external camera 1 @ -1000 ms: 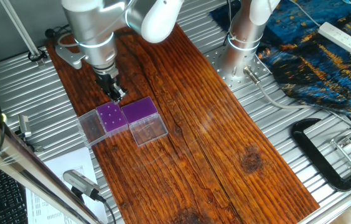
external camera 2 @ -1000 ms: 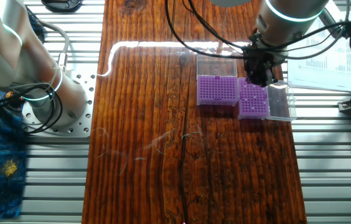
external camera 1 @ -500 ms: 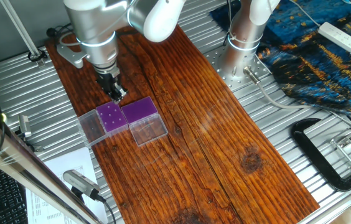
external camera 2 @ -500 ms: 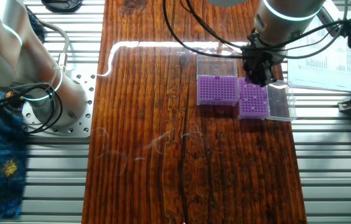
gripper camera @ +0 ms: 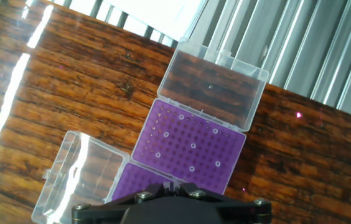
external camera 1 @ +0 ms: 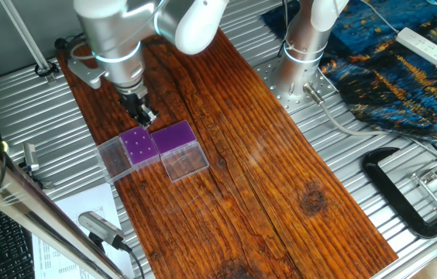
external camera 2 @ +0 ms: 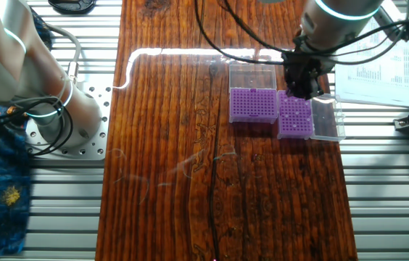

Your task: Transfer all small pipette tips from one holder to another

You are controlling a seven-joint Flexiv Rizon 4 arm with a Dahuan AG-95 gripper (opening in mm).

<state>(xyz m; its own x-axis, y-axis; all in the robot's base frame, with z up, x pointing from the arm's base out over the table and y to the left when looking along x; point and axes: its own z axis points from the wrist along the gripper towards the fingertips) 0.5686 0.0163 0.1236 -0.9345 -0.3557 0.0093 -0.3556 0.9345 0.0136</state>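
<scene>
Hovering at the far edge of the two racks, our tool (external camera 1: 146, 116) hangs just above the left-hand holder (external camera 1: 139, 146) in one fixed view; its fingertips look pressed close together, but we cannot tell whether they are shut on a tip or merely closed, since any tip would be too small to show. In the hand view only the tool's dark body appears at the bottom edge.

We see the two holders (external camera 2: 275, 111) set side by side and touching on the worktop (external camera 2: 168, 145), probably so that each carry is short. Both clear lids (gripper camera: 216, 86) are folded fully back and lie flat on the wood, which leaves the purple tops open from above.

The small pipette tips (gripper camera: 191, 146) show in the hand view as a few scattered pale dots on the upper rack (gripper camera: 191, 149), well apart from one another. We judge that they stand upright in their holes, long axis vertical, wide ends up, which suits a straight downward approach. The lower rack (gripper camera: 139, 181), nearest the tool, shows no pale dots in its visible part
</scene>
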